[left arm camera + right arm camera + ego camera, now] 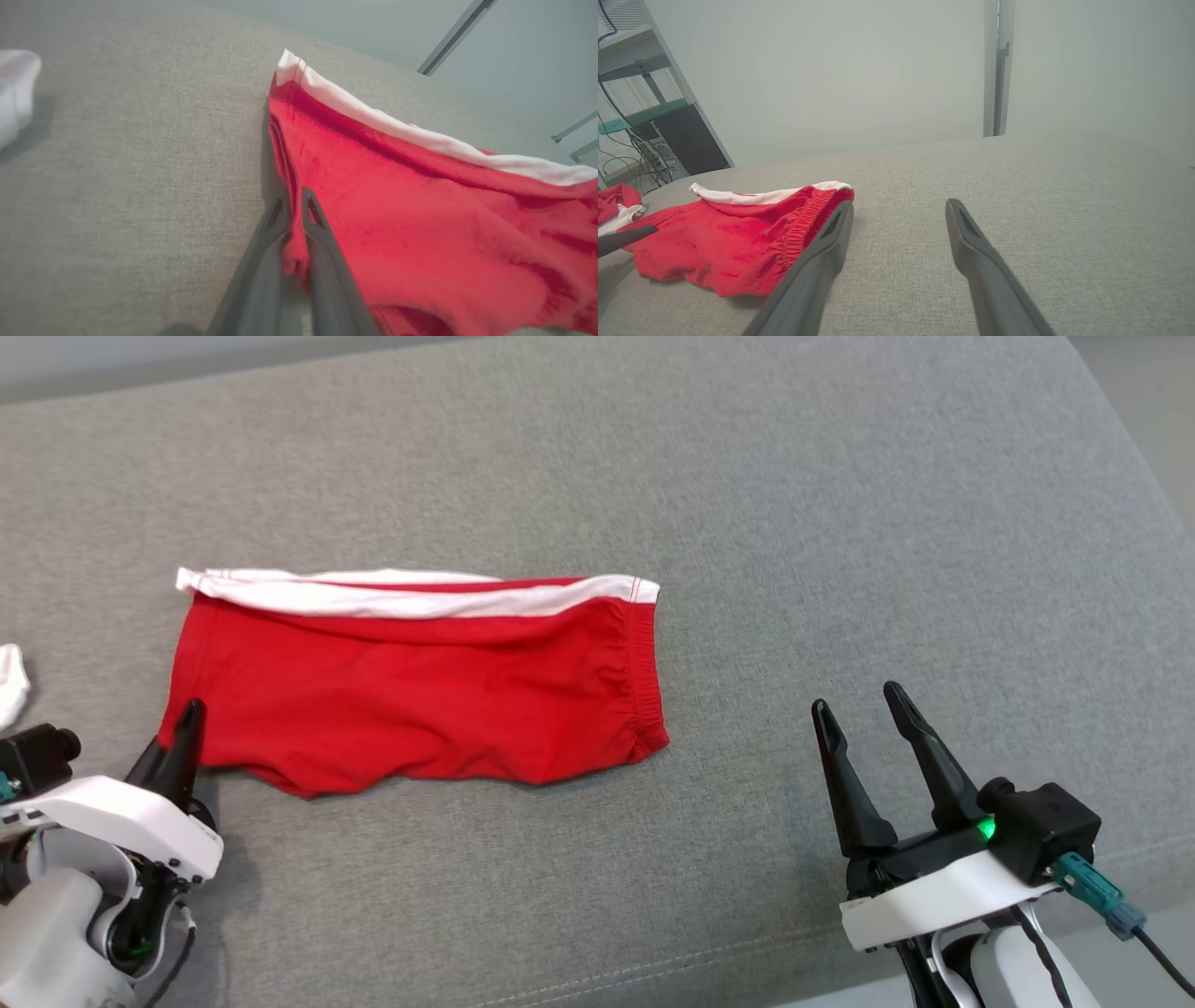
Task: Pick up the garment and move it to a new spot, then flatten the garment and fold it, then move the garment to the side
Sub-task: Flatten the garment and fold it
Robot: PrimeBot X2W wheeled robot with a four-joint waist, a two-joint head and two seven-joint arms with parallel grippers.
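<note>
Left gripper [293, 200] pinches only the hem of the red, white-striped fabric shorts [420, 700], right gripper [857, 698] open: we risk slippage.

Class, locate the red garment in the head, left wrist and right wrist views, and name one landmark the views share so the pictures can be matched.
Head view: the red garment lies left of centre.
Left wrist view: it spreads over the right half.
Right wrist view: it lies at the lower left.
Shared landmark: its white band along one long edge.
</note>
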